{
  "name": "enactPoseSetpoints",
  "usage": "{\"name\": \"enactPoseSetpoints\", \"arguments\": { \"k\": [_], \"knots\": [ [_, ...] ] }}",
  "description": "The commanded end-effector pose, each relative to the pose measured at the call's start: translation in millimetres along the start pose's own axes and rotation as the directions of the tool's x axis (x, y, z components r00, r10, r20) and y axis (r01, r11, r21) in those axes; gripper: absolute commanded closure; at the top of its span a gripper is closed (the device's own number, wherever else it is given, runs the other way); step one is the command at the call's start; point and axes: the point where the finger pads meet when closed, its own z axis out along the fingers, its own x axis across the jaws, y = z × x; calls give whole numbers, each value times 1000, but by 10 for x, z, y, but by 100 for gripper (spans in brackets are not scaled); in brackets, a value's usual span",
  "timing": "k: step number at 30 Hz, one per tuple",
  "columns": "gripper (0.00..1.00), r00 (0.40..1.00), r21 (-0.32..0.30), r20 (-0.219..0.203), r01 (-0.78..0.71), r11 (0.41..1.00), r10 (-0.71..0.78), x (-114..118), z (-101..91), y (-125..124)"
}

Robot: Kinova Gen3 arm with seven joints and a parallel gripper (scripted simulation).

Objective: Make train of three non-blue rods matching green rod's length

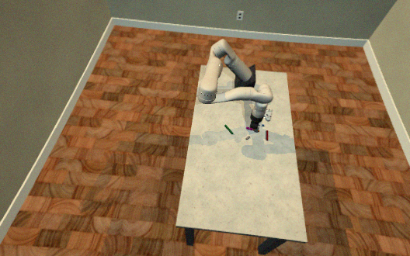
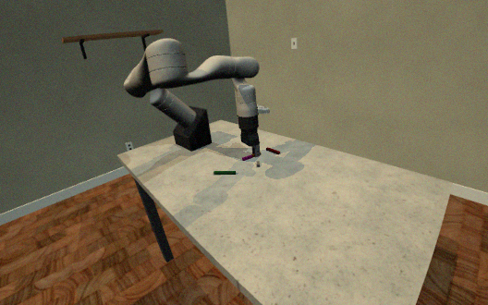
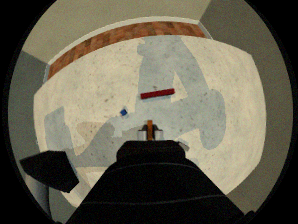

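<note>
My gripper is shut on the orange rod, low at the table. The orange rod points away between the fingers in the wrist view. A magenta stretch lies just left of the fingers in the top and exterior views, roughly in line with the orange rod; whether it is one rod or two, and any gap to the orange rod, is too small to tell. The green rod lies farther left, at a slant in the top view.
The red rod lies to the right of the gripper in the top and exterior views. A small blue rod lies near the fingers. A short greyish rod lies close in front of the magenta stretch.
</note>
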Motion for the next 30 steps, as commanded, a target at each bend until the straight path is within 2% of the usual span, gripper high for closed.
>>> {"name": "enactPoseSetpoints", "arguments": {
  "k": [1,2,3,5,6,10,11,13,14,16,17,30],
  "knots": [
    [76,1000,1,-1,0,1000,0,4,-8,-4],
    [76,1000,1,-1,0,1000,0,4,-8,-4],
    [70,1000,1,-1,0,1000,0,4,-8,-4],
    [70,1000,1,-1,0,1000,0,4,-8,-4],
    [64,1000,1,-1,0,1000,0,4,-8,-4],
    [64,1000,1,-1,0,1000,0,4,-8,-4],
    [58,1000,1,-1,0,1000,0,4,-8,-4],
    [58,1000,1,-1,0,1000,0,4,-8,-4],
    [52,1000,1,-1,0,1000,0,4,-8,-4],
    [52,1000,1,-1,0,1000,0,4,-8,-4],
    [46,1000,1,-1,0,1000,0,4,-8,-4],
    [46,1000,1,-1,0,1000,0,4,-15,-4]
  ]
}}
